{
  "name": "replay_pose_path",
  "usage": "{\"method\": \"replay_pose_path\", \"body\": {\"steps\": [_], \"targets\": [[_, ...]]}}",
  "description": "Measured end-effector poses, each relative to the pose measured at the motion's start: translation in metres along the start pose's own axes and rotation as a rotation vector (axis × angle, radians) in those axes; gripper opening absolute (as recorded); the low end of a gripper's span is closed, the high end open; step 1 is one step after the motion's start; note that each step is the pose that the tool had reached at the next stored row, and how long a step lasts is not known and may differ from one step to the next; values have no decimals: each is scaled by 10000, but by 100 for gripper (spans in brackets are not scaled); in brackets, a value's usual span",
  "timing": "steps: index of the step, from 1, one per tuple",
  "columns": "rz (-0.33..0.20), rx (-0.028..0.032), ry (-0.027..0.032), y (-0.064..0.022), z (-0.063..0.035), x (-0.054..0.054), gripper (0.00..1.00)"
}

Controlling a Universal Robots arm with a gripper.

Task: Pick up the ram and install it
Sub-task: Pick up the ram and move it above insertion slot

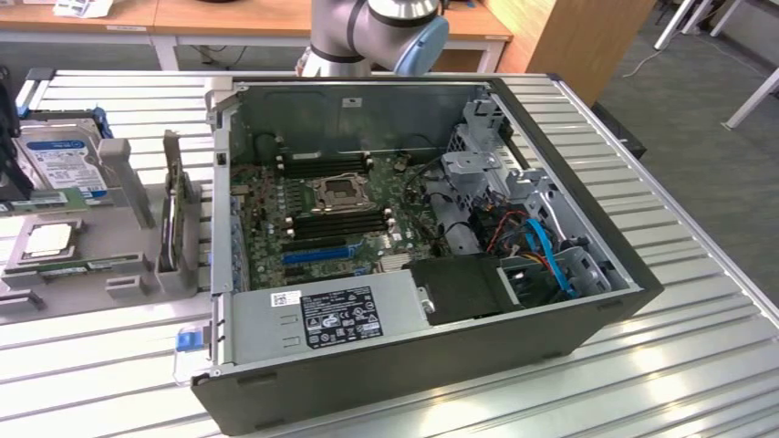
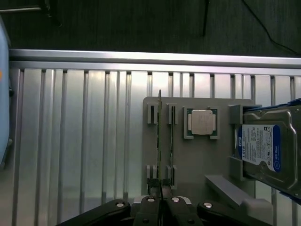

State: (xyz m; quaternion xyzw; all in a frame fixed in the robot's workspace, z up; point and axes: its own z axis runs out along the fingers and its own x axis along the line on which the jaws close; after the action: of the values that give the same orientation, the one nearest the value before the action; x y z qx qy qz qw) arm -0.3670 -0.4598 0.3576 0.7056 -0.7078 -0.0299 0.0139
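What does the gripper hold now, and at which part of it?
The gripper is shut on the ram, seen edge-on. It pinches the two flat faces, at the part nearest the wrist.

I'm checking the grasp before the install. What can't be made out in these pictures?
Wrist view: the gripper is cut off by the frame edge; the ram it pinches shows edge-on, hiding its sticker and chips.
Exterior view: the arm runs off the top edge.
Exterior view: print on the hard drive is too small to read.

Hard drive (image 2: pixel 261 147) partly beyond the edge
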Motion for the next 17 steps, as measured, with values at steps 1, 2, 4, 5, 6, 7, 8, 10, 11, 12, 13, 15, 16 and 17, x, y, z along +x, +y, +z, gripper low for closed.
{"method": "replay_pose_path", "body": {"steps": [1, 2, 4, 5, 6, 7, 8, 10, 11, 12, 13, 15, 16, 17], "targets": [[0, -1, 0, 0, -12, 0, 12], [0, 0, 0, 1, -26, -1, 12], [0, 0, 0, 2, -54, -1, 12], [0, 0, 0, 3, -67, -2, 12], [0, 0, 0, 3, -80, -2, 12], [0, 0, 0, 4, -93, -2, 12], [0, 0, 0, 4, -106, -2, 12], [0, 0, 0, 5, -131, -3, 12], [0, -1, 0, 5, -144, -3, 12], [0, 0, 0, 6, -154, -3, 12], [0, 0, 0, 6, -165, -4, 12], [0, 0, 0, 8, -185, -4, 12], [0, 0, 0, 8, -196, -4, 12], [0, 0, 0, 9, -216, -5, 12]]}}
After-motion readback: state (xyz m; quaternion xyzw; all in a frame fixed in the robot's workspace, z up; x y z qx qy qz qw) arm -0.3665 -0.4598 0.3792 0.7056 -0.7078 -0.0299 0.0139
